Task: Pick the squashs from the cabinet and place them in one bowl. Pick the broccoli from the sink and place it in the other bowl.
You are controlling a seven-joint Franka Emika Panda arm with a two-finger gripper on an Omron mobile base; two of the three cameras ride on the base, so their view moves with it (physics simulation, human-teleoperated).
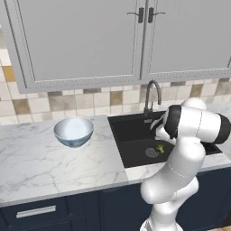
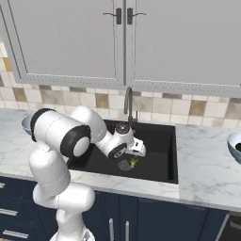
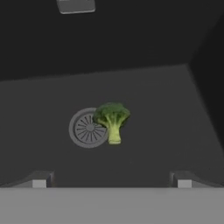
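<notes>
Lying by drain [image 3: 89, 128], one broccoli [image 3: 112, 119]

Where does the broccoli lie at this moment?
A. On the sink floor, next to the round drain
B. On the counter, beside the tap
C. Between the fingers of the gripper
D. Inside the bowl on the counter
A. The broccoli lies on the dark floor of the sink, overlapping the edge of the round drain, while the open gripper hangs above it without touching it.
</notes>
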